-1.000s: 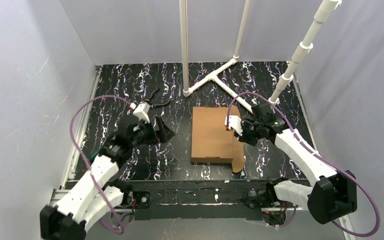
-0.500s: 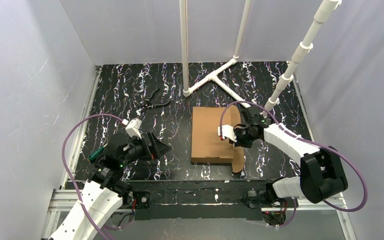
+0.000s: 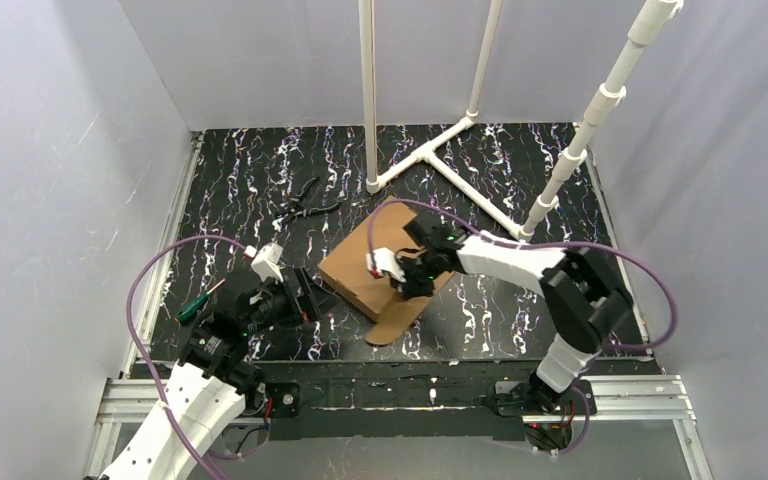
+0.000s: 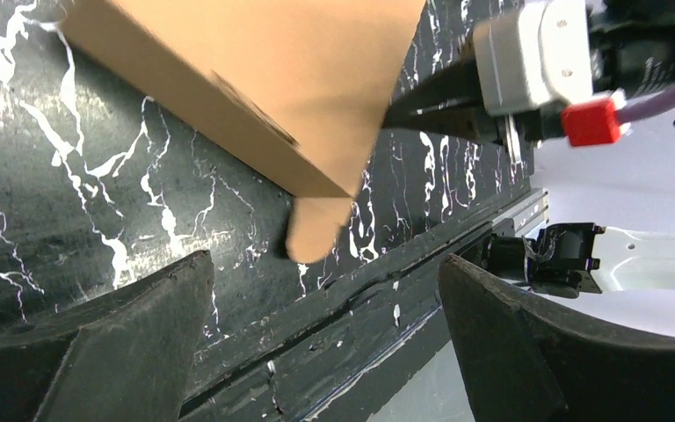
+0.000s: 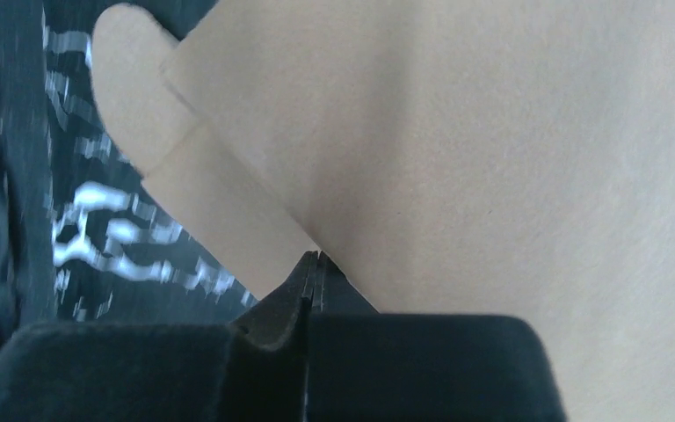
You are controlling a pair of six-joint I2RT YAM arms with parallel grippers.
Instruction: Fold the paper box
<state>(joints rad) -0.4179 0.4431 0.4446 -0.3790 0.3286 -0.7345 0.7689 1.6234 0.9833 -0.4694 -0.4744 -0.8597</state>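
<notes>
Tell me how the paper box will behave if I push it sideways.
Probably stiff: the paper box shows straight, crisp edges. Likely light, being thin cardboard, so it should slide on the table. Its protruding rounded tab may bend or catch first.

Box (image 3: 355, 275): plain brown, unprinted. Table (image 3: 240, 170): black, veined with white marbling. My arms (image 3: 500, 258): white shells, black joints. My fingers (image 4: 123, 352): black. Cable (image 4: 655, 104): purple. Pipes (image 3: 368, 90): white. Walls (image 3: 60, 150): pale lilac-grey. Screwdriver (image 3: 192, 308): green handle. Pliers (image 3: 298, 207): black. Block (image 4: 593, 121) at my right wrist: red.
</notes>
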